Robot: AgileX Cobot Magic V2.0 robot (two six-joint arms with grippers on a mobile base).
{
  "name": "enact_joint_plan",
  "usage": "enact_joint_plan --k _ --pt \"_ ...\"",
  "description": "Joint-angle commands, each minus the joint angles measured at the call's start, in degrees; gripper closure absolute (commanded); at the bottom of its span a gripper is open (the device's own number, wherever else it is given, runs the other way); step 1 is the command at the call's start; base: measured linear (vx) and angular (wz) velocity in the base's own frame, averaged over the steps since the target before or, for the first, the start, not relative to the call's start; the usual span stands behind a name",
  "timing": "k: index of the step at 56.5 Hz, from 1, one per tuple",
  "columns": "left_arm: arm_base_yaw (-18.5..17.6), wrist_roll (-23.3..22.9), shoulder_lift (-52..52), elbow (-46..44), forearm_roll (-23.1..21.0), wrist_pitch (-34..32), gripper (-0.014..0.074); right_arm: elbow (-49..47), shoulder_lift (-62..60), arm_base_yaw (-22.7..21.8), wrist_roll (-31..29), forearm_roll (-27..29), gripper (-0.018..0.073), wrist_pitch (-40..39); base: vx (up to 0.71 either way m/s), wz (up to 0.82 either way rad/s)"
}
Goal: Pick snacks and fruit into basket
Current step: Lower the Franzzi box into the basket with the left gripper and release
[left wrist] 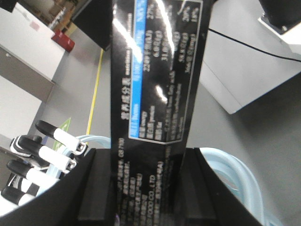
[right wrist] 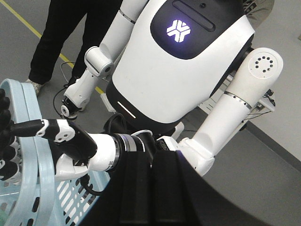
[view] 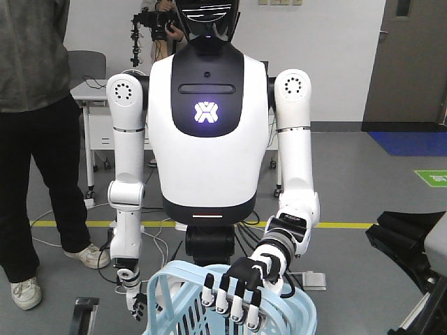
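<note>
My left gripper (left wrist: 150,186) has its jaws clamped on the near end of the cookie box (left wrist: 155,89), held over the basket (left wrist: 225,165), which a humanoid (view: 209,139) grips by the rim. My right gripper (right wrist: 153,188) hangs beside that rim, jaws pressed together and empty. I judge this to be the placing step. Next I must lower the box inside the rim, clear of the humanoid's fingers (left wrist: 61,137), then let go.

Cookie box (left wrist: 155,103): black card, high-gloss, white glare streaks toward 12 o'clock.
Basket (right wrist: 40,155): light blue plastic, smooth rounded rim, lattice sides.
Humanoid robot (view: 209,167): white hard shell, satin-smooth; chest panel (view: 207,77) glossy black.
Floor (view: 391,181): grey, smooth, faint sheen.
Trousers (view: 42,174), 9 o'clock in the front view: black matt cloth.
</note>
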Motion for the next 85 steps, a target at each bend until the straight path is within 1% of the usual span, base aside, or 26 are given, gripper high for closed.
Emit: enact_joint_plan --k 1,13,17,24,30,35,38,45,53,57,62,65,71,78,81,85 --pt "-0.1 3.1 1.3 -1.5 -7.5 -3.6 0.0594 -2.1 -0.4 -0.5 -0.5 -0.6 0.0568 -4.2 0.0 0.0" --pt "-0.1 6.0 6.4 -1.5 -10.4 -4.8 0.0594 -2.1 -0.4 -0.5 -0.5 -1.0 0.0568 -4.2 0.0 0.0" --pt "-0.1 6.0 8.1 -1.5 -11.9 -5.5 0.0594 -2.1 -0.4 -0.5 -0.5 -1.1 0.0568 -4.2 0.0 0.0" --pt "-0.1 6.0 10.8 -1.5 -13.2 -7.7 0.0589 -2.1 -0.4 -0.5 -0.5 -1.1 0.0568 -4.4 0.0 0.0" --pt "-0.1 6.0 12.5 -1.5 -15.0 -9.0 0.0561 -2.1 -0.4 -0.5 -0.5 -1.1 0.0568 -4.4 0.0 0.0" --pt "-0.1 6.0 13.3 -1.6 -15.3 -9.2 0.0519 -2.1 -0.4 -0.5 -0.5 -1.1 0.0568 -4.4 0.0 0.0" --pt "-0.1 5.9 13.5 -1.6 -15.4 -9.2 0.0482 -2.1 -0.4 -0.5 -0.5 -1.1 0.0568 -4.4 0.0 0.0" --pt "-0.1 5.8 13.7 -1.6 -16.2 -9.2 0.0352 -2.1 -0.4 -0.5 -0.5 -1.1 0.0568 -4.4 0.0 0.0" --pt "-0.1 5.8 13.7 -1.6 -17.0 -9.3 0.0162 -2.1 -0.4 -0.5 -0.4 -1.1 0.0568 -4.2 0.0 0.0" --pt "-0.1 5.8 13.7 -1.6 -17.9 -9.6 0.008 -2.1 -0.4 -0.5 -0.4 -1.1 0.0568 -4.2 0.0 0.0" --pt "-0.1 5.8 13.7 -1.6 -18.0 -10.1 0.0005 -2.1 -0.4 -0.5 -0.4 -1.1 0.0568 -4.1 0.0 0.0" --pt "-0.1 5.8 13.7 -1.6 -17.9 -10.2 -0.002 -2.1 -0.4 -0.5 -0.4 -1.1 0.0568 -4.1 0.0 0.0" --pt "-0.1 5.8 13.7 -1.6 -17.9 -10.2 -0.0018 -2.1 -0.4 -0.5 -0.4 -1.1 0.0568 -4.2 0.0 0.0" --pt "-0.1 5.8 13.7 -1.6 -17.8 -10.2 0.0013 -2.1 -0.4 -0.5 -0.4 -1.1 0.0568 -4.2 0.0 0.0" --pt "-0.1 5.8 13.7 -1.6 -17.8 -10.3 0.0038 -2.1 -0.4 -0.5 -0.4 -1.1 0.0568 -4.2 0.0 0.0" --pt "-0.1 5.5 13.7 -1.6 -17.8 -11.0 0.0097 -2.1 -0.4 -0.5 -0.4 -1.1 0.0568 -4.2 0.0 0.0"
